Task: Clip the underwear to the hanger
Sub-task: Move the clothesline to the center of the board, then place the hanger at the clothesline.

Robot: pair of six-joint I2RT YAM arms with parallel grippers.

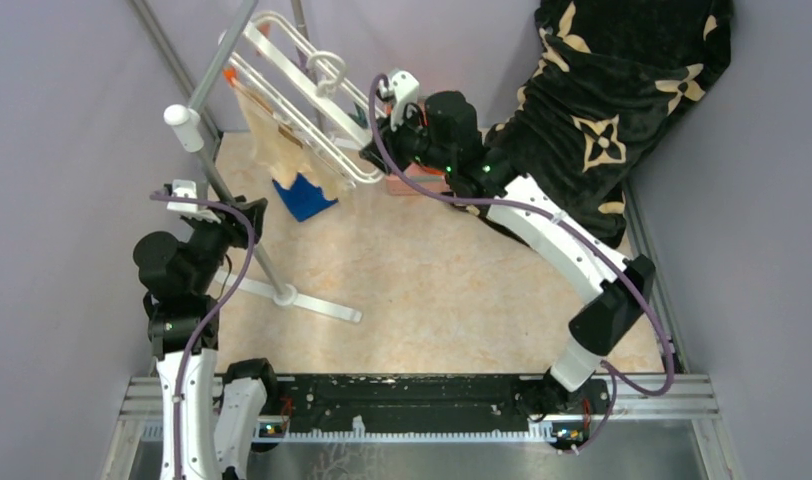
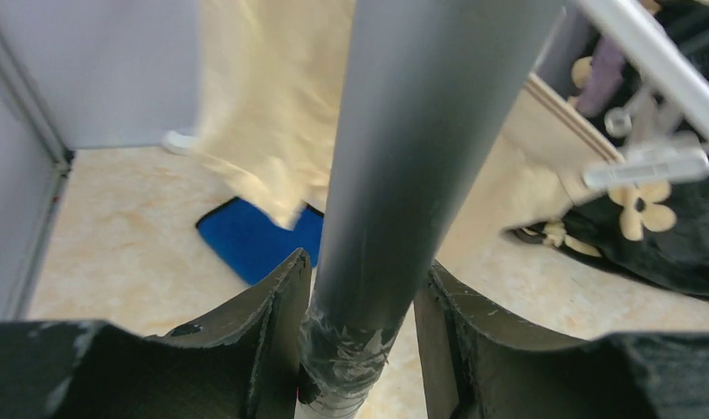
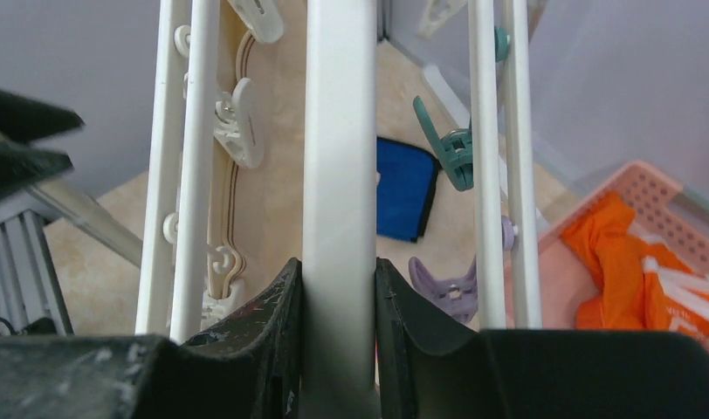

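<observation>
left hand (image 2: pixel 361 266) seemingly grips pole (image 2: pixel 421 131) | right hand (image 3: pixel 336 266) clamps hanger (image 3: pixel 338 131) bar

pale lilac walls (image 1: pixel 62 90), marbled beige tabletop (image 1: pixel 432 285), soft even light

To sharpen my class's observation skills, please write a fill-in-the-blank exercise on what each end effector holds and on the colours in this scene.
The ____ end effector is closed on the grey pole. The right end effector grips a ____ bar of the hanger. The small folded cloth on the table is ____.
Missing words: left; white; blue.
</observation>
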